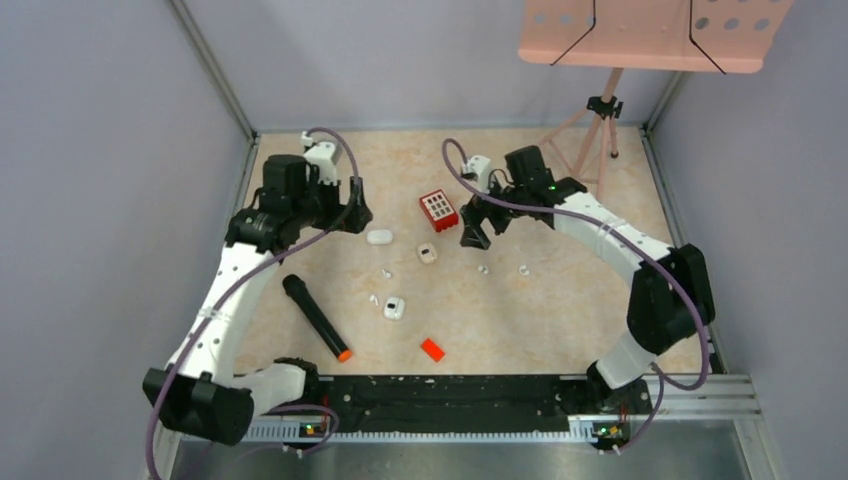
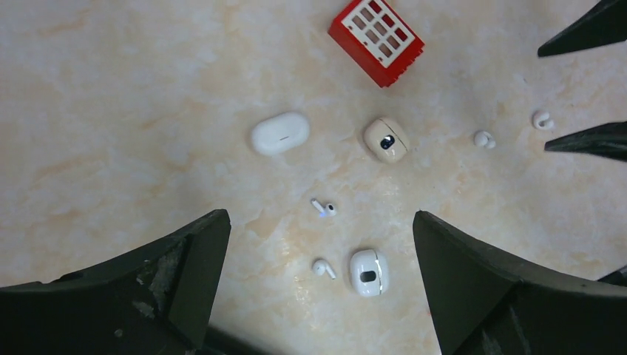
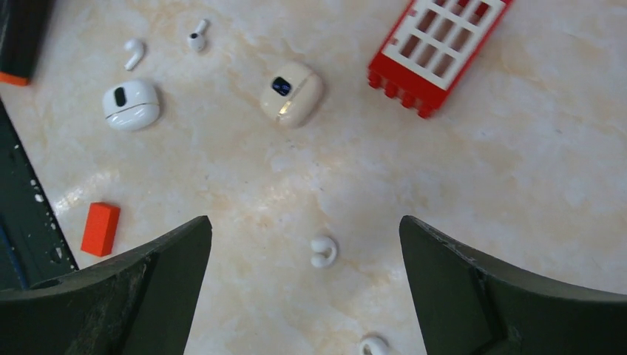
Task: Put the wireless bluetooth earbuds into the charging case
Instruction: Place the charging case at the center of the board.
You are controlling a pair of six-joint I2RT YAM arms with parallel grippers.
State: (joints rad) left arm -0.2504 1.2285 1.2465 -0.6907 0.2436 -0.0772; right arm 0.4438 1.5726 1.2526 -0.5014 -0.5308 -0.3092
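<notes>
The left gripper (image 2: pixel 319 219) stood spread and empty, nothing between its fingertips. The right gripper (image 3: pixel 303 222) gaped likewise over a ring-shaped earbud (image 3: pixel 323 251).

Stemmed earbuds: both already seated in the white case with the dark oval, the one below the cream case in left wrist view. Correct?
Not seated. Both stemmed earbuds lie loose on the table, one just left of the white case, the other above it. The left wrist view shows this. That case does lie below the cream case there.
</notes>
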